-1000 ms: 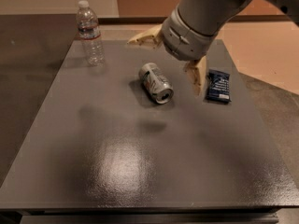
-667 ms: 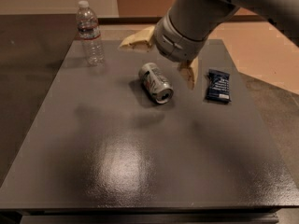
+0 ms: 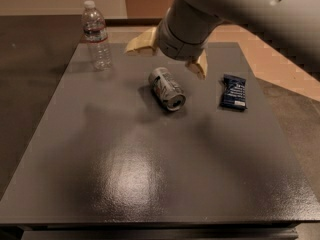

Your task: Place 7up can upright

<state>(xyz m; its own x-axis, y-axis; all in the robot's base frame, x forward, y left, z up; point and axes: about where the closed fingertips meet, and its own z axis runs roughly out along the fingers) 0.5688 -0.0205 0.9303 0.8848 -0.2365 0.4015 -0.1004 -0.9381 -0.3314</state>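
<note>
Shifted leftward, claw [image 3: 170,54] spread wide behind toppled 7up can [image 3: 167,88], water bottle [image 3: 96,34] upright

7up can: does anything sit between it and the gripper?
Nothing visible. The open gripper hangs just behind the 7up can, which lies on its side; the water bottle and the snack packet sit off to either side.

gripper [image 3: 165,61] above 7up can [image 3: 166,88], snack packet [image 3: 233,91] right
</note>
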